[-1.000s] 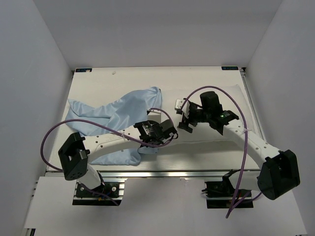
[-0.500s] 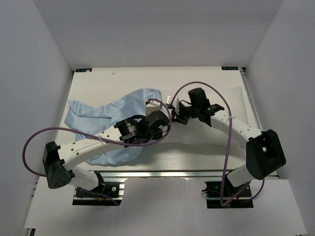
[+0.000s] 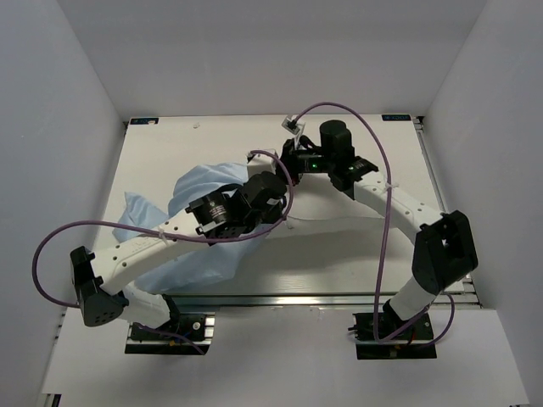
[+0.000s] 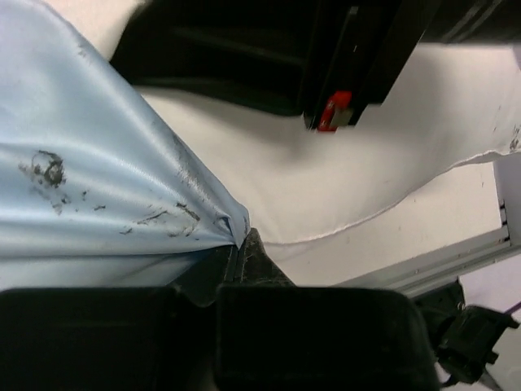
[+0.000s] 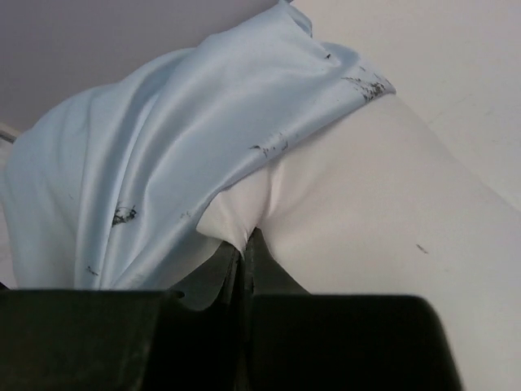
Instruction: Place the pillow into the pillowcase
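- Starting at the left gripper point(image 4: 238, 244), we see its jaws pressed fully together on a puckered bit of the pillowcase point(image 4: 89, 179). The blue cloth fans out taut from the pinch, so we judge this grip is there to hold the hem of the mouth and stop it sliding.
- The right gripper point(image 5: 244, 248) is likewise clamped tight, with no gap. Cream cloth of the pillow point(image 5: 366, 212) gathers into its tips, and the blue hem runs down to just beside them. We cannot tell whether the hem is caught as well.
- Just beyond those tips the pillowcase drapes over the far end of the pillow, its edge lying across the cream swell. We read this as the mouth drawn over one end, with most of the pillow bare.
- From above, both grippers sit close together near the middle of the table point(image 3: 170, 144). The pillowcase lies heaped to their left. The pillow stretches away to their right, pale against the tabletop and hard to outline.
- We judge the sleeving to be at an early stage. The two grips sit close so that one can steady the pillow while the other draws the hem along it. The thin cloth could slip from its pinch, or bunch at a pillow corner.
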Tool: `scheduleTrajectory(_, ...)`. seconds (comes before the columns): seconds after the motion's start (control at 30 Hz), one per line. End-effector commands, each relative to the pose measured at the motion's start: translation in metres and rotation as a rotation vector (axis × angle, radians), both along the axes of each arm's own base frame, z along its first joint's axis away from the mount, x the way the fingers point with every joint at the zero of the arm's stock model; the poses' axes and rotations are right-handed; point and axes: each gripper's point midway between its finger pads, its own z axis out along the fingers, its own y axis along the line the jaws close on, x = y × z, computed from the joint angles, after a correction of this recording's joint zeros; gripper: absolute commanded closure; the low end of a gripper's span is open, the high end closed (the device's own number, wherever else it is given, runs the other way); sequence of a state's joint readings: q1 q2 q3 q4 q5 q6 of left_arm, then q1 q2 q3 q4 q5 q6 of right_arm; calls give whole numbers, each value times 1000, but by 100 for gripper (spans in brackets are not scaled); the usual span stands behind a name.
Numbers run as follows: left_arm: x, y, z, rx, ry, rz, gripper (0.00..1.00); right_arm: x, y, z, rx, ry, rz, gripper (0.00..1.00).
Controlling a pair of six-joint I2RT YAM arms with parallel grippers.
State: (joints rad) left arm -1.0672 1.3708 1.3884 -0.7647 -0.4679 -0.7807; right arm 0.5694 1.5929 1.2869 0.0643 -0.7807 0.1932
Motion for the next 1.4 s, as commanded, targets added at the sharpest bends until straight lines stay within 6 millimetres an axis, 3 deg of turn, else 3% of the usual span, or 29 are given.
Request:
scheduleTrajectory(0.0,19,-1,33,-117,-70,48,100,-16,24,52,179,40,78,100)
scheduleTrajectory(0.13,36,34,20,-152,-48,167,100,-23,17,-4,53,33,102,100)
scheduleTrajectory(0.17,35,42,26,-192,-53,179,100,-23,14,-11,29,22,107,100)
scheduleTrajectory(0.2,34,51,10,-193,-23,210,100,-25,6,-23,-11,39,111,95)
scheduleTrajectory(0.23,41,64,8,-208,-22,253,100,-22,1,-28,-36,-29,120,81)
scheduleTrajectory(0.27,39,73,10,-241,-20,279,100,-18,-5,-29,-50,-55,116,74)
scheduleTrajectory(0.3,40,89,-4,-236,-3,329,100,-15,-15,-27,-82,-125,126,61)
scheduleTrajectory(0.37,44,99,-5,-244,-5,362,100,-13,-23,-23,-106,-196,125,48)
scheduleTrajectory(0.4,43,104,-9,-250,1,370,100,-6,-31,-7,-104,-261,104,43)
scheduleTrajectory(0.43,47,110,-10,-254,1,391,100,-6,-38,-4,-123,-281,104,35)
scheduleTrajectory(0.53,55,112,-13,-265,12,400,99,3,-54,29,-155,-475,95,24)
scheduleTrajectory(0.6,58,108,-17,-262,25,387,99,0,-62,34,-203,-566,119,21)
scheduleTrajectory(0.67,62,104,-16,-275,24,378,99,-9,-70,40,-222,-633,126,11)
scheduleTrajectory(0.7,64,102,-17,-275,27,372,99,-14,-77,48,-239,-709,112,10)
scheduleTrajectory(0.73,66,97,-15,-284,30,362,99,-19,-81,30,-273,-704,108,11)
scheduleTrajectory(0.77,68,95,-14,-288,30,355,99,-24,-73,31,-272,-762,91,11)
scheduleTrajectory(0.8,70,94,-14,-289,30,350,99,-28,-82,35,-312,-829,33,10)
scheduleTrajectory(0.83,72,90,-14,-293,36,338,99,-39,-81,26,-327,-865,57,11)
scheduleTrajectory(0.87,74,88,-9,-299,29,330,99,-57,-79,-6,-351,-854,120,11)
scheduleTrajectory(0.9,77,87,-8,-303,30,328,99,-68,-82,2,-323,-921,115,10)
scheduleTrajectory(0.93,79,84,-8,-308,36,316,99,-76,-82,-2,-315,-949,121,11)
scheduleTrajectory(0.97,80,82,-3,-313,31,309,99,-93,-77,-25,-322,-940,167,11)
scheduleTrajectory(1.07,84,79,1,-336,38,292,99,-103,-68,-28,-344,-1012,121,11)
scheduleTrajectory(1.1,86,79,5,-349,35,291,99,-91,-73,-43,-426,-1016,65,11)
scheduleTrajectory(1.17,86,76,9,-371,37,273,99,-81,-67,-42,-451,-1066,-7,11)
scheduleTrajectory(1.33,88,75,14,-406,51,253,99,-55,-64,-66,-549,-1113,-65,11)
scheduleTrajectory(1.37,88,74,16,-413,50,249,99,-47,-60,-59,-542,-1158,-109,11)
